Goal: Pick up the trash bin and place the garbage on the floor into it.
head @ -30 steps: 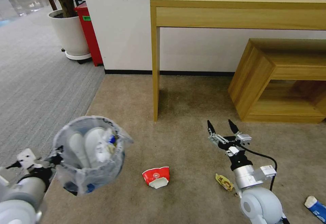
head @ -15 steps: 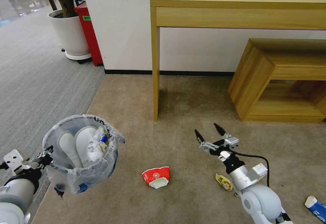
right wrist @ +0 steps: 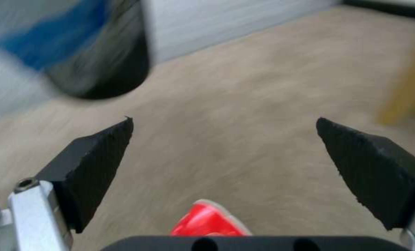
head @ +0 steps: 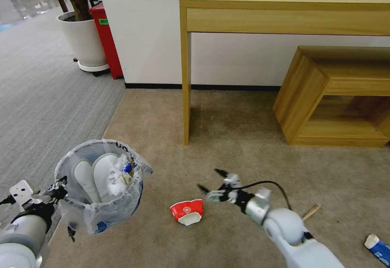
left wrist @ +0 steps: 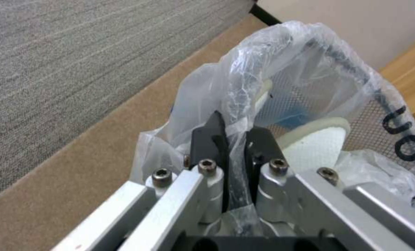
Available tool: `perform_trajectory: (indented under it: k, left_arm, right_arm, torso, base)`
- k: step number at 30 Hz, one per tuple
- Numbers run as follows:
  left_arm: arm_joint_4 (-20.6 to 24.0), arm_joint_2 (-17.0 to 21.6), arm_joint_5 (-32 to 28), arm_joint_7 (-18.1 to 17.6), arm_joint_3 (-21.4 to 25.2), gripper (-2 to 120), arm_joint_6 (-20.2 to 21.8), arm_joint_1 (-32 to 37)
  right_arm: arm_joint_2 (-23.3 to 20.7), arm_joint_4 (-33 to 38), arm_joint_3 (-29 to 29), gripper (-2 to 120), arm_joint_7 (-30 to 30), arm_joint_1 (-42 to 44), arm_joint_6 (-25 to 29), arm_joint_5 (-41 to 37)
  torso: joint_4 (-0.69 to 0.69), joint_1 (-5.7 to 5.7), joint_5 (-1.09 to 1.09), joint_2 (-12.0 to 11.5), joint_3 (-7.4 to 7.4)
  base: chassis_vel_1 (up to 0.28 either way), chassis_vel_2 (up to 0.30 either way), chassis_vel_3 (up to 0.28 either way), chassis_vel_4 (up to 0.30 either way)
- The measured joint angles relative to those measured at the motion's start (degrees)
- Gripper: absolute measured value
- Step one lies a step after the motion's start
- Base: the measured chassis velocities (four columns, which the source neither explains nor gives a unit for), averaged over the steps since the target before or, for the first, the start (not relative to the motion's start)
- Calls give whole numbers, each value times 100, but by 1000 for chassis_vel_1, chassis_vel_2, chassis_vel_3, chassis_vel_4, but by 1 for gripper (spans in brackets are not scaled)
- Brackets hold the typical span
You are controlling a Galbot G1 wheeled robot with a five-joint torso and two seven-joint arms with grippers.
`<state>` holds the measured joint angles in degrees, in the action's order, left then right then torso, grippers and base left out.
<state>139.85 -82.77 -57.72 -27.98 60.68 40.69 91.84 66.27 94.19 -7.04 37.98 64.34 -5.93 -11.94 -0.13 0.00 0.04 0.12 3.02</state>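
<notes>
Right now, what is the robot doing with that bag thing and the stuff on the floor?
The robot is tidying up litter. Its left gripper is pinched on the rim of the small round bin lined with a crinkled clear plastic bag, holding it up off the beige carpet. Two white slippers and some wrappers are already inside. Its right gripper is open and reaching toward the crushed red and white paper bowl lying on the carpet. A wooden stick and a blue and white carton also lie there.

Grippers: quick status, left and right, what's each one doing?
Left gripper: shut on the trash bin rim, bin off the floor.
Right gripper: open, empty, just above the red-white paper bowl.
</notes>
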Motion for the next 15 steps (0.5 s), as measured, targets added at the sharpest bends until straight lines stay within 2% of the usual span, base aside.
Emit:
perform_trajectory:
  k: [1, 6, 13, 15]
  left_arm:
    - [-1, -9, 2, 0, 16, 3, 1, 0]
    - [-36, 0, 2, 2, 93, 3, 1, 2]
    - [-101, 4, 1, 11, 99, 3, 1, -16]
    - [-150, 1, 22, 12, 48, 3, 1, -59]
  right_arm:
    - [100, -302, 134, 100, 306, -204, 42, 273]
    - [483, -1249, 301, 100, 872, -784, 301, 1191]
    - [796, -2008, 302, 100, 1301, -1179, 614, 1773]
    - [947, -2379, 270, 100, 1583, -1342, 779, 2253]
  torso:
    - [0, 0, 0, 0, 0]
    - [-1, 0, -1, 0, 0]
    - [0, 0, 0, 0, 0]
    - [-1, 0, 0, 0, 0]
  base:
    - [0, 0, 0, 0]
    - [0, 0, 0, 0]
    - [0, 0, 0, 0]
    - [0, 0, 0, 0]
